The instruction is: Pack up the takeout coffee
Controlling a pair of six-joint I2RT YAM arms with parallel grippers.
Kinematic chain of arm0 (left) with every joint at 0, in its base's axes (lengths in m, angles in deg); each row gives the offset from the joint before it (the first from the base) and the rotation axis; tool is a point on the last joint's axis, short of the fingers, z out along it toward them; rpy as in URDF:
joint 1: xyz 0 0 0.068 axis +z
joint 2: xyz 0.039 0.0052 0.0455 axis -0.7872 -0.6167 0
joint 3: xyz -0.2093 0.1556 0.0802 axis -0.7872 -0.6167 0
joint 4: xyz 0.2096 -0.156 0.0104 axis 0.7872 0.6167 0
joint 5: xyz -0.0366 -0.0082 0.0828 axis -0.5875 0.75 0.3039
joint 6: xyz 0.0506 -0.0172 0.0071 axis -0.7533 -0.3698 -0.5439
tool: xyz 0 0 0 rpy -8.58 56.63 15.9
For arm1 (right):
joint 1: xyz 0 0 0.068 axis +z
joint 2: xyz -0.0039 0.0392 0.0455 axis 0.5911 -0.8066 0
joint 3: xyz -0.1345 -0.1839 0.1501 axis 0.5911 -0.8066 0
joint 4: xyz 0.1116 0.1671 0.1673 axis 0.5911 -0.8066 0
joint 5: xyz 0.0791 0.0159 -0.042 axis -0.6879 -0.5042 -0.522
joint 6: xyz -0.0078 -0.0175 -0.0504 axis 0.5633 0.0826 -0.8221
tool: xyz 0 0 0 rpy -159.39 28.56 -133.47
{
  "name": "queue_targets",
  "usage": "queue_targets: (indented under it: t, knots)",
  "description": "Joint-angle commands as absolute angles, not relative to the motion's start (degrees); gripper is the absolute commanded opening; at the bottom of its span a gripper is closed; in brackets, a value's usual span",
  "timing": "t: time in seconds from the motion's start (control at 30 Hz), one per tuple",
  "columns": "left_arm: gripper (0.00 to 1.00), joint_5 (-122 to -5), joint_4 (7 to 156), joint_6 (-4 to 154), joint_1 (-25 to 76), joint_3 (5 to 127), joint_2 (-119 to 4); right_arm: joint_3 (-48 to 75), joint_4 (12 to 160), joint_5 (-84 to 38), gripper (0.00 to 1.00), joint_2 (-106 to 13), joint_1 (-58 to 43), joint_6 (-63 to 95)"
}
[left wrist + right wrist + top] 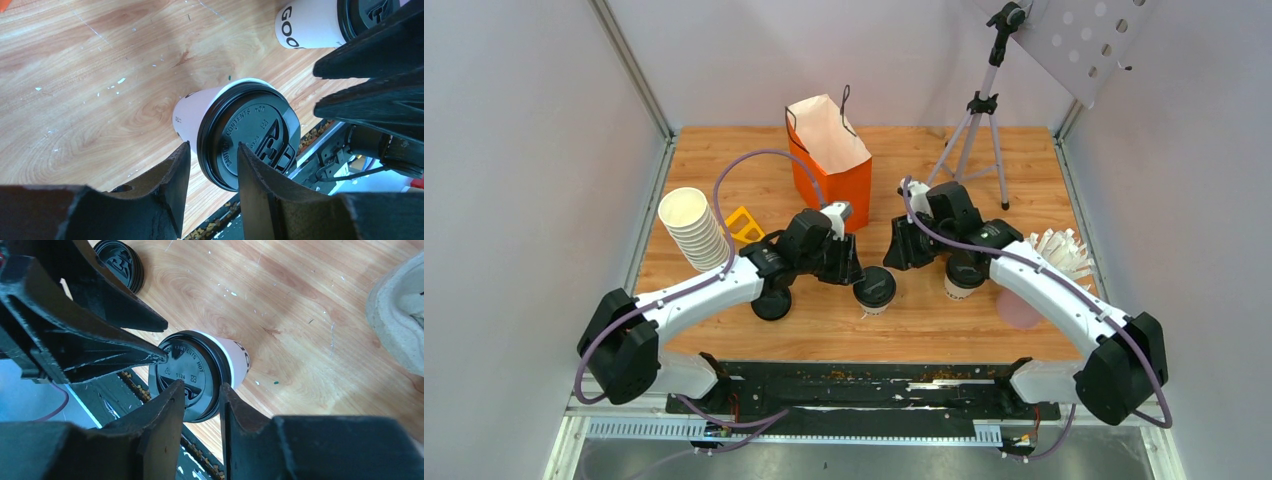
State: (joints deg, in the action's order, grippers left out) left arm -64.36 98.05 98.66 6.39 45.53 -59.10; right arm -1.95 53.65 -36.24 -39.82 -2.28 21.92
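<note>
Takeout coffee cup [240, 135] upright by the table's [1024, 170] near edge, lid on. Straddled over the lid rim by left gripper [213, 146], jaws half spread, clamping nothing visible. Right gripper [201, 384] above same lid, jaws narrowly parted, likewise empty; likely crowding each other's approach. Second lidded cup [310, 22] just beside, towards the right edge. Orange bag [829, 165] standing open-mouthed towards the far edge, ready to receive. Loose black lid [120, 257] nearby, towards the left edge.

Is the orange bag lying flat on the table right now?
No, the orange bag stands upright near the far edge of the table, with its mouth open toward the top.
</note>
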Motion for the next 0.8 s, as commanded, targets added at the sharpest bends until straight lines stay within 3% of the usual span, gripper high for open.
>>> queue_targets:
  t: [0.0, 0.33, 0.43, 0.6, 0.77]
  knots:
    - [0.46, -64.8, 97.4, 96.5, 6.6, 47.7, -59.5, -1.9, 55.0, -35.1, 0.34, -37.4, -2.0, 23.0]
    - [0.35, -65.9, 95.9, 97.3, 6.6, 47.2, -59.6, -8.7, 57.3, -34.1, 0.38, -32.2, -0.5, 31.0]
    - [0.26, -65.3, 96.3, 97.2, 6.6, 47.4, -59.9, -9.3, 57.4, -33.0, 0.39, -30.2, -0.4, 31.8]
    - [0.00, -64.1, 95.4, 98.2, 6.7, 46.9, -59.2, -11.7, 58.5, -33.0, 0.39, -27.1, -0.4, 34.0]
    - [0.00, -63.8, 94.9, 99.3, 6.6, 47.3, -58.5, -12.6, 59.2, -33.2, 0.39, -26.6, -0.5, 34.6]
